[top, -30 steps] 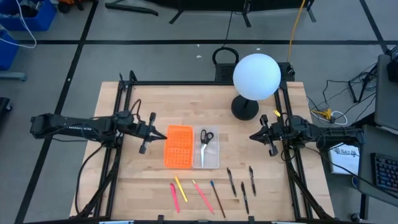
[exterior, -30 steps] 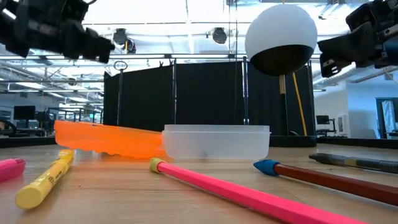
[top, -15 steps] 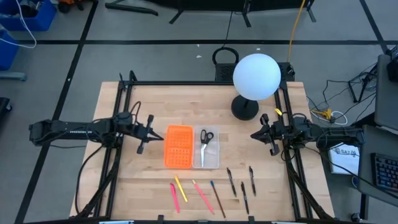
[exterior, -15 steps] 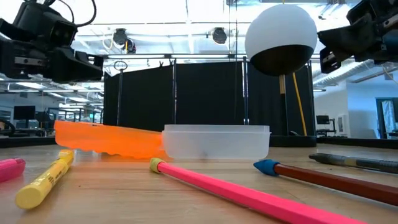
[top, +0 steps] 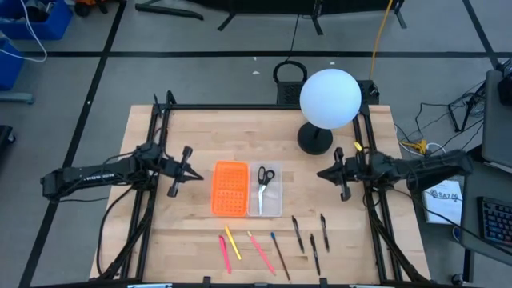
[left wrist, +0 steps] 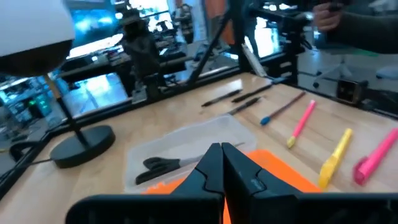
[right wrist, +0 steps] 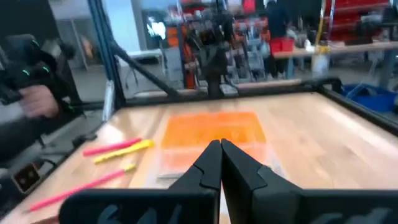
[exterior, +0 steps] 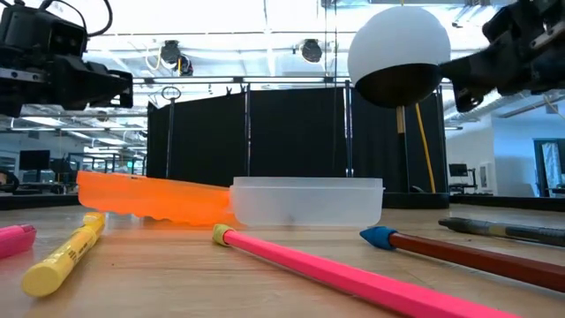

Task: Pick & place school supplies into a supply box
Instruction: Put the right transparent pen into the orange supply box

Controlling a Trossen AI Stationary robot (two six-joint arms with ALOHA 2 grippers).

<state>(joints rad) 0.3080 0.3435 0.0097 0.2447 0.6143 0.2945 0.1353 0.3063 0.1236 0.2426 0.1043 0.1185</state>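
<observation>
You have bare table (top: pixel 192 136) around the supply box (top: pixel 246 189); the globe lamp (top: pixel 329 100) blocks the far right.

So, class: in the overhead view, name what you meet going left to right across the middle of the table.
Left gripper → orange half of the supply box → clear half holding the scissors → lamp base → right gripper.

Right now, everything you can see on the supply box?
The supply box lies open and flat near the table's middle, between both arms. Its left half is bright orange plastic with a grid pattern; its right half is a clear, shallow tray with rounded corners. Black-handled scissors lie inside the clear tray. The pens and pencils lie apart on the table. Neither pincer touches it.
</observation>
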